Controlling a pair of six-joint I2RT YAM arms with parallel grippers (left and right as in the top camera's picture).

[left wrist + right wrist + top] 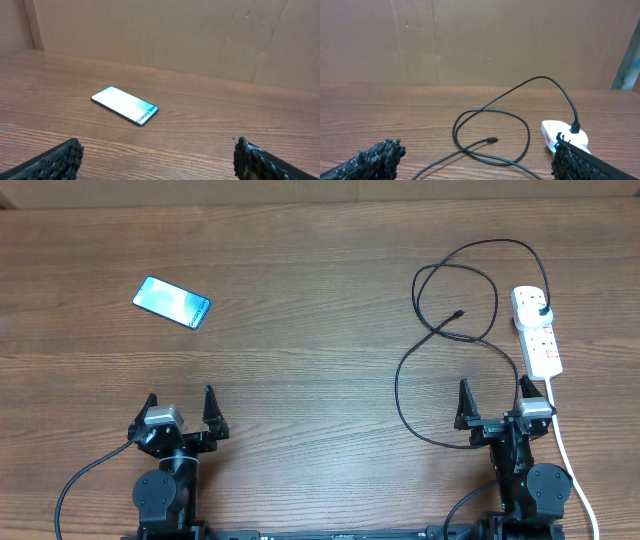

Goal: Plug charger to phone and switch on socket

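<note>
The phone [172,301] lies flat at the far left of the table, its cyan screen up; it also shows in the left wrist view [125,105]. The charger cable [450,330] loops over the table at the right, its plug tip [458,313] lying free, and its black adapter [541,311] sits in the white socket strip [537,330]. In the right wrist view the plug tip [492,139] lies ahead and the socket [560,133] is at the right. My left gripper [180,408] is open and empty near the front edge. My right gripper [493,397] is open and empty, just short of the cable loop.
The socket's thick white cord [570,460] runs toward the front right, past my right arm. A brown cardboard wall [175,35] stands along the far side of the wooden table [300,360].
</note>
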